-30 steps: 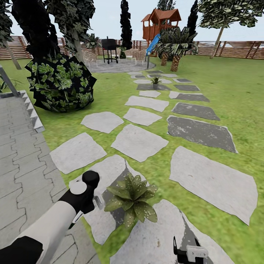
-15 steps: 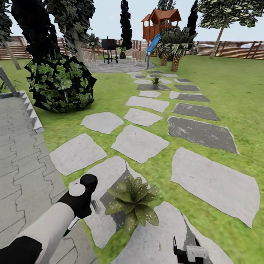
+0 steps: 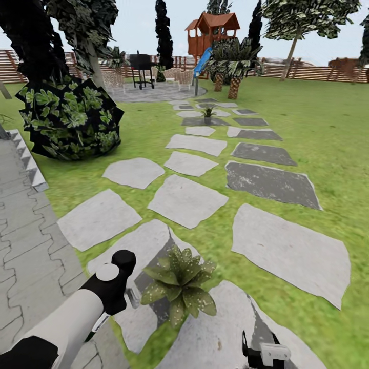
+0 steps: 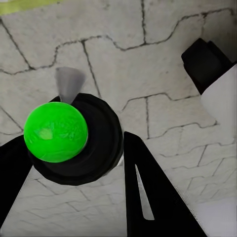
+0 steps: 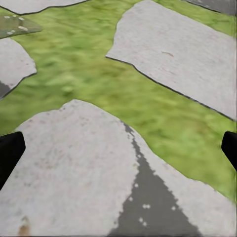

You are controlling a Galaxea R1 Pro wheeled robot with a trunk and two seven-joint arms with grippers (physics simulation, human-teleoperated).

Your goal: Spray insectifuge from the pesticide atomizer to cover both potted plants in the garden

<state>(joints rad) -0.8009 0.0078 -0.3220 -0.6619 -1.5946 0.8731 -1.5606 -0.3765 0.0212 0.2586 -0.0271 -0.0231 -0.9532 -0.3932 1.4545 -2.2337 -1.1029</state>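
Note:
My left gripper (image 4: 74,158) is shut on the pesticide atomizer (image 4: 57,131), whose bright green cap, black body and pale grey nozzle sit between the black fingers. In the head view the left gripper (image 3: 123,289) hangs just left of the near potted plant (image 3: 179,284), a mottled green rosette on a stepping stone, with the grey nozzle tip pointing toward it. A second potted plant (image 3: 207,113) stands far up the stone path. My right gripper (image 3: 261,352) is low at the front, and its fingers stand wide apart and open over a stone (image 5: 74,168).
Grey and white stepping stones (image 3: 187,200) run across the lawn toward a patio with a grill (image 3: 141,69). A big dark bush (image 3: 69,120) stands at the left beside paved ground (image 3: 25,246). Palms, a playhouse (image 3: 212,33) and a wooden fence lie far back.
The camera has turned a little, shifting the whole scene leftward. My left arm has dropped slightly beside the near plant. The right gripper has kept its place.

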